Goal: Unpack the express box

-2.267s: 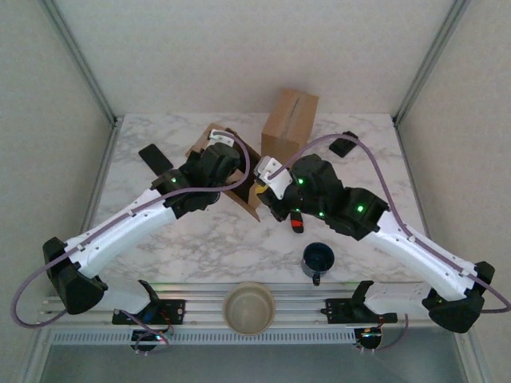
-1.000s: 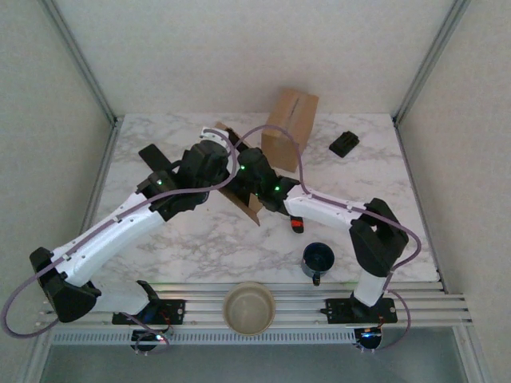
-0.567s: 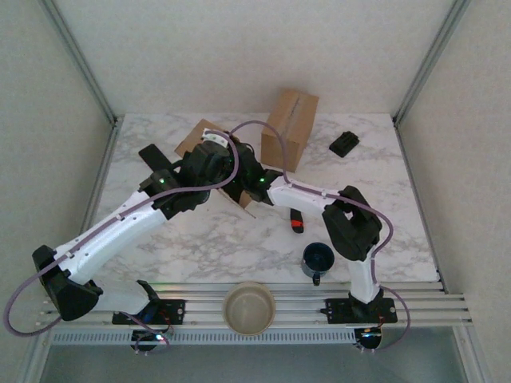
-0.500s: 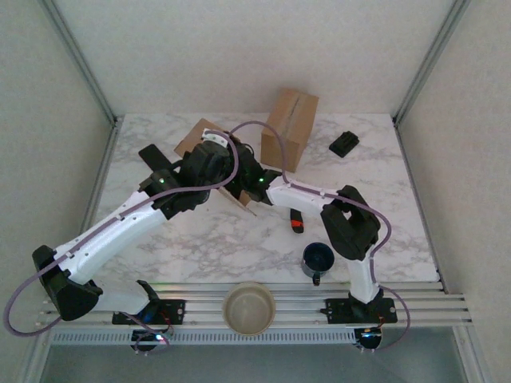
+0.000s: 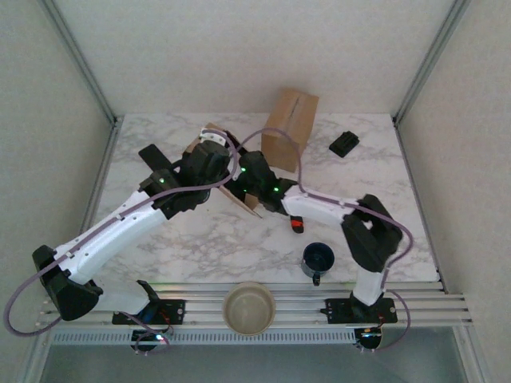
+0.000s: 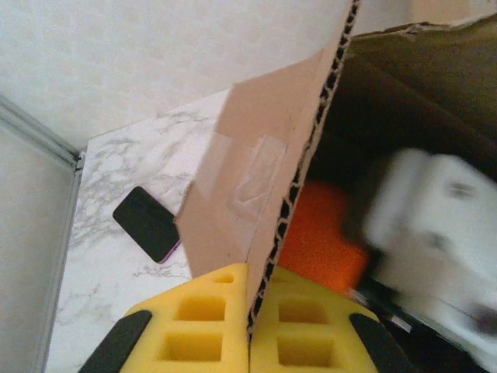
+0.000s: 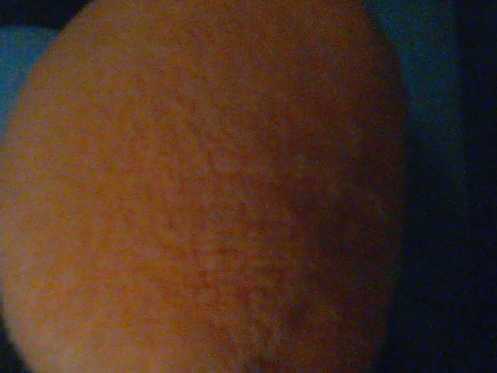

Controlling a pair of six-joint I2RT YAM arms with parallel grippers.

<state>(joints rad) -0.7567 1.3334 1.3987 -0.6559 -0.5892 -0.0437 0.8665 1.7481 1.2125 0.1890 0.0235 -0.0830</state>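
Held in the right gripper's (image 5: 242, 177) shut jaws, the orange item (image 7: 202, 186) is being exposed by the left gripper (image 6: 248, 326) pinching the box flap (image 6: 256, 179).

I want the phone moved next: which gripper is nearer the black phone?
Left. The left gripper pinches the box flap near the black phone; the right gripper reaches inside the box, farther away.

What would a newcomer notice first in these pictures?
The open cardboard box in the middle of the table draws the eye. The left gripper is shut on its raised flap, and a rough orange object sits inside, very near the right wrist camera.
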